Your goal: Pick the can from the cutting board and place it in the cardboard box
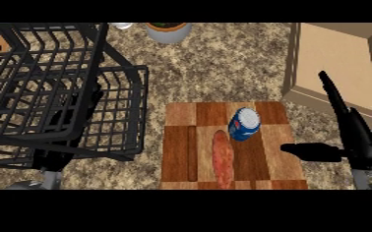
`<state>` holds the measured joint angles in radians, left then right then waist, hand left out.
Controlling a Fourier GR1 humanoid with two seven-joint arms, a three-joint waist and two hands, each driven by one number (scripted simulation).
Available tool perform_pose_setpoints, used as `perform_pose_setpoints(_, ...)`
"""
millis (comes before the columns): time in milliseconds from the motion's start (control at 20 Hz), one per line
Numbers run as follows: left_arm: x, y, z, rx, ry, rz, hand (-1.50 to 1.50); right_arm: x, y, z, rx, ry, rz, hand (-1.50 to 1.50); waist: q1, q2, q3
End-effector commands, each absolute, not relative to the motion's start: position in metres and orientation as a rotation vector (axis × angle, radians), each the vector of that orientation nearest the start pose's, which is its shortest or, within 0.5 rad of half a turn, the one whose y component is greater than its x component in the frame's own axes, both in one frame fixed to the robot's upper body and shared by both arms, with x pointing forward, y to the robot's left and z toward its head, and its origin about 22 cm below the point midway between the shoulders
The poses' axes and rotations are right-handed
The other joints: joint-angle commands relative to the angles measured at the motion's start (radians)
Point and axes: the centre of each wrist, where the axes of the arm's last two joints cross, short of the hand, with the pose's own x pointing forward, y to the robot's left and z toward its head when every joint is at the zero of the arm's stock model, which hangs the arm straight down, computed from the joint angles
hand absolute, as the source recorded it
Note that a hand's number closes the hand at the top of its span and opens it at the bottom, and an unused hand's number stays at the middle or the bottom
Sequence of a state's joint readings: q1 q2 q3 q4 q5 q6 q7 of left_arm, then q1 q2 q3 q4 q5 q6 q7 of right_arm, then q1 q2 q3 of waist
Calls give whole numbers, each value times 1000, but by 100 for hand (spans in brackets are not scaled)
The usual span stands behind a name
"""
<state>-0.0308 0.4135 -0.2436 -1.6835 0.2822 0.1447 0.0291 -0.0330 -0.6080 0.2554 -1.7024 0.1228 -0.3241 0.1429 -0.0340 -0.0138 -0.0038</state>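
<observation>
Granite counter point(218, 64); can point(245, 124) on cutting board point(274, 114), just left of spread, empty right robot hand point(355, 143).

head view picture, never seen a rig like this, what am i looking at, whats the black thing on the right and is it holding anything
This picture is taken from the robot's head, looking steeply down at a kitchen counter. The black shape at the right is the robot's right hand. It is open, with fingers straight and the thumb pointing toward a blue can. It holds nothing and does not touch the can. The can is on a wooden cutting board, next to a sausage. A cardboard box sits at the upper right, a black wire rack at the left and a pot at the top edge. The left hand is mostly hidden behind the rack.
</observation>
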Motion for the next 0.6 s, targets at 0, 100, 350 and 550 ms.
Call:
perform_pose_setpoints(0,249,248,52,9,-1601,-392,0,222,-284,50,-829,-1566,845,-150,-14,10,-3)
perform_pose_setpoints(100,247,241,43,-5,-1582,-378,0,210,-269,52,-878,-1602,935,-150,-25,7,-3)
perform_pose_setpoints(350,250,240,37,10,-1584,-384,0,191,-237,93,-1013,-1576,994,-150,-33,6,-4)
perform_pose_setpoints(550,251,233,44,12,-1597,-407,0,172,-215,128,-955,-1425,1098,-150,-21,9,-3)
